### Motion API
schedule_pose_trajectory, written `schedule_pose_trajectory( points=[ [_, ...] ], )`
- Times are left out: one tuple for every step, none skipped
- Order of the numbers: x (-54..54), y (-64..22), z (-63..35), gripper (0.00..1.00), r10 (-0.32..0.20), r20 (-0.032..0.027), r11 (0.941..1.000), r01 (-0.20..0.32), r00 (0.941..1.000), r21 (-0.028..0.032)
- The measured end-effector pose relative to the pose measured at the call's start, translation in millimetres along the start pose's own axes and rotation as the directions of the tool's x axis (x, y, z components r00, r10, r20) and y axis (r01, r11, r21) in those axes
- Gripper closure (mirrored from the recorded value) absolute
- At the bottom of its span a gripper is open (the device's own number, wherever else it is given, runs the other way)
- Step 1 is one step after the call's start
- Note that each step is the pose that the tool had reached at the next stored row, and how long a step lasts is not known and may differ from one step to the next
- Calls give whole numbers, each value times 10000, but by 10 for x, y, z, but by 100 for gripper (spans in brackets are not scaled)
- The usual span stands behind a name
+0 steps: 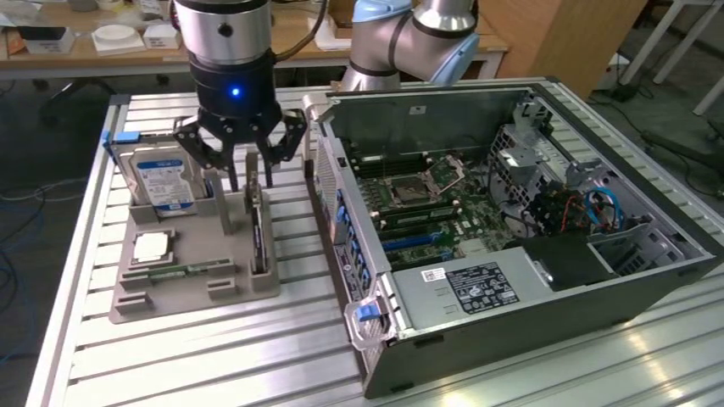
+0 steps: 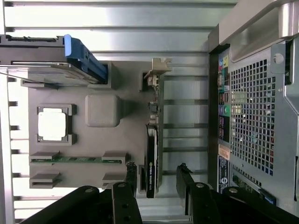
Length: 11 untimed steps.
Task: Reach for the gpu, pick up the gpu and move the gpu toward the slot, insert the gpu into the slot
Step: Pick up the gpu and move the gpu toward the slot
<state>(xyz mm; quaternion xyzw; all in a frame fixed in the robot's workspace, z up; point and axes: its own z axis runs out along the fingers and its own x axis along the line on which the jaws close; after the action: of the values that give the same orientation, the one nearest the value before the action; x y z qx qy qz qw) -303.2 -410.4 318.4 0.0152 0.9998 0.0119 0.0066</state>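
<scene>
While the gripper hangs with jaws spread wide and empty, the gpu stands on edge just below it in the gray holder, at 9 o'clock from the computer case in the exterior view

gpu: black face, green board edge, pale metal bracket
gripper: black fingers, blue light on its black body, silver collar above
holder tray: plain grey
hard drive: silver, blue-and-white label, blue end piece
processor: pale silver
memory stick: green
motherboard: green
slot: blue
computer case: dark grey, back panel perforated in a fine grid
desk: silvery, striped by parallel grooves
</scene>
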Motion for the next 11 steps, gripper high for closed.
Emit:
schedule_pose_trajectory(
  points=[
    [1,-1,18,53,0,0,10000,0,10000,0],
    [5,-2,33,53,1,0,10000,-1,10000,0],
    [8,-3,49,53,0,0,10000,0,10000,0],
    [11,-4,64,53,-1,0,10000,1,10000,0],
    [13,-6,79,53,-1,0,10000,1,10000,0],
    [16,-10,92,53,0,0,10000,0,10000,0],
    [18,-13,104,53,1,0,10000,-1,10000,0],
    [21,-17,118,53,1,0,10000,-1,10000,0],
    [23,-22,135,53,0,0,10000,0,10000,0],
    [26,-26,153,53,0,0,10000,0,10000,0],
    [29,-29,171,53,0,0,10000,0,10000,-1]
  ],
)
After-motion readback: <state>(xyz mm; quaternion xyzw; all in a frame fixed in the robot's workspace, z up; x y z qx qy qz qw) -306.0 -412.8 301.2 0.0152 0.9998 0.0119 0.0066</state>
